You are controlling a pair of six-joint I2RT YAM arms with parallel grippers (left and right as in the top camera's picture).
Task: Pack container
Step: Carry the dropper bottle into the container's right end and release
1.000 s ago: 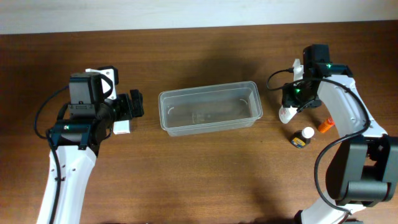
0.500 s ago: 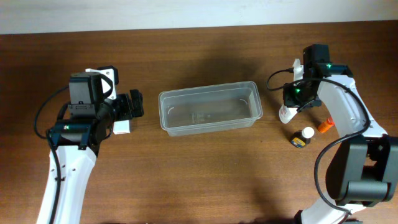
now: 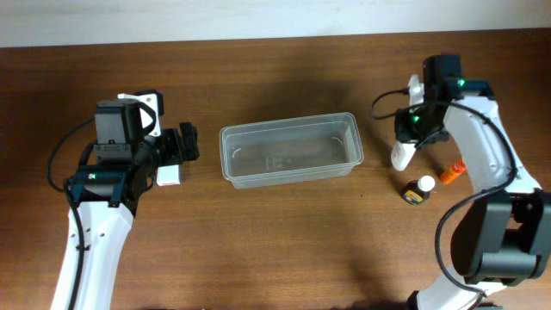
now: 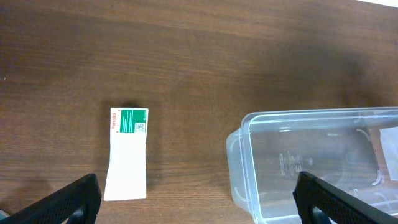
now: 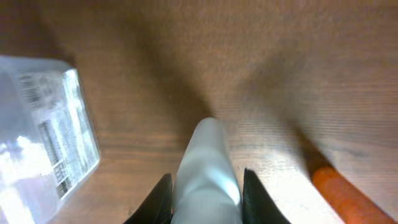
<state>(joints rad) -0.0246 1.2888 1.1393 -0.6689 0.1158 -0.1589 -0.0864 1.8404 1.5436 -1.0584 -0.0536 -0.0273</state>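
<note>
The container is a clear shallow plastic tub at the table's middle, empty; it also shows in the left wrist view and at the left edge of the right wrist view. My right gripper is shut on a white bottle, held to the right of the tub; the right wrist view shows the bottle between both fingers. My left gripper is open, left of the tub, over a white box with a green label, which also shows in the left wrist view.
A small dark bottle with a white cap and an orange object lie on the table at the right, near my right arm. The orange object also shows in the right wrist view.
My right gripper has risen a little with the white bottle in it. The left arm has not moved.
</note>
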